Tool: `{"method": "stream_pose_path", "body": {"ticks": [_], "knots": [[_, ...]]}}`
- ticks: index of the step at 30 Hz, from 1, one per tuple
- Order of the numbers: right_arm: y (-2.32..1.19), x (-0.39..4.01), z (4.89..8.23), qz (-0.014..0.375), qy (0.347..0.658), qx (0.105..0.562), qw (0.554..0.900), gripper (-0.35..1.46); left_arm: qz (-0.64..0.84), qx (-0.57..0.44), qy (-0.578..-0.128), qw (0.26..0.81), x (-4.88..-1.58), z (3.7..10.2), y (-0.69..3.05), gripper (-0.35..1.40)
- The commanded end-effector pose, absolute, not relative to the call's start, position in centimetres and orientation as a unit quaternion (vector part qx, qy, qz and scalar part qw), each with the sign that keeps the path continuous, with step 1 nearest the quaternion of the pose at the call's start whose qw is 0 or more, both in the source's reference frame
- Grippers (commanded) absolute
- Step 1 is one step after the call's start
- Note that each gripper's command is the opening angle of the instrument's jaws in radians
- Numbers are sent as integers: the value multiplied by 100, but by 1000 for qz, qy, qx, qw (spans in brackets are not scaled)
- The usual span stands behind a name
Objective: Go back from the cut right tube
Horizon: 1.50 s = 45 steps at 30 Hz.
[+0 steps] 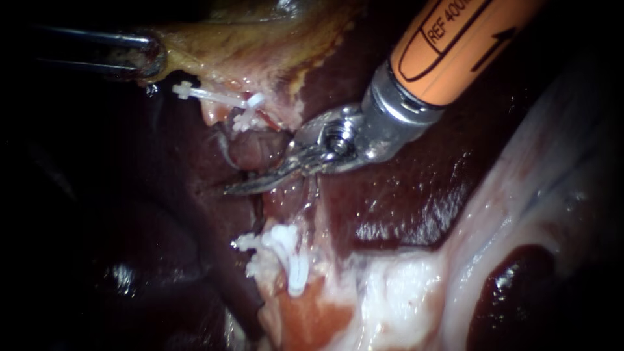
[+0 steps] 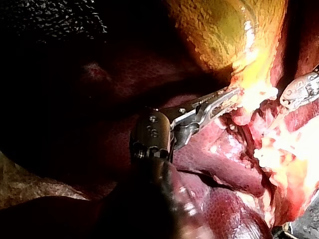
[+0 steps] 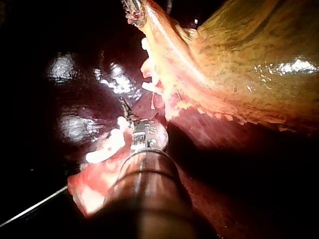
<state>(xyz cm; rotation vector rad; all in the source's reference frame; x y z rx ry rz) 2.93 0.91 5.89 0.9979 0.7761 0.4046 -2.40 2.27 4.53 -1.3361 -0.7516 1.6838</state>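
1. Liver [image 1: 403, 195]: dark red and glossy, it fills the endoscope field.
2. Gallbladder [image 1: 260, 39]: yellow-green, far centre. Both wrist views show its broad wall.
3. Right instrument [image 1: 237, 188]: orange shaft from the upper right. The blades lie together and hold nothing, just beside the cut tube [image 1: 257, 151], a pink stump at centre.
4. Left instrument [image 1: 148, 60]: far left, jaws clamped on the gallbladder's edge. The left wrist view shows this through glare.
5. Clips [image 1: 289, 257]: white, one cluster near and another far.

Tube [image 1: 257, 151] cut, prob. gaping btwn clips [image 1: 286, 257].
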Motion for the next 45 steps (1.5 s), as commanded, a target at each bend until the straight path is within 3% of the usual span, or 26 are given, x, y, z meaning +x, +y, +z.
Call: {"method": "stream_pose_path", "body": {"ticks": [1,5,6,8,9,12,17,22,25,28,34,39,45], "knots": [[90,294,589,190,359,464,787,-35,671,-533,-300,419,-240,453,227,-35],[88,291,587,208,361,474,776,-35,672,-533,-299,419,-238,453,227,-35],[86,291,587,211,366,472,774,-18,672,-533,-299,419,-238,453,227,-35],[85,294,587,219,373,464,773,71,672,-533,-299,419,-237,453,228,-35],[85,296,588,223,376,460,773,103,672,-533,-299,419,-237,454,228,-35],[86,298,591,243,388,437,774,130,672,-533,-299,419,-237,454,228,-35],[87,296,592,253,394,428,773,140,672,-532,-298,420,-237,455,228,-35],[74,277,576,217,444,348,797,143,672,-532,-298,420,-236,455,228,-35],[62,257,560,195,451,290,821,143,671,-534,-298,420,-235,457,228,-35],[53,233,546,157,438,224,856,145,671,-534,-296,421,-235,458,228,-35],[54,183,528,109,396,157,898,145,671,-533,-296,421,-234,458,228,-35],[70,154,518,99,392,127,906,145,671,-533,-296,421,-234,459,228,-35],[79,142,511,101,388,123,908,145,673,-534,-291,422,-241,461,230,-35]]}}
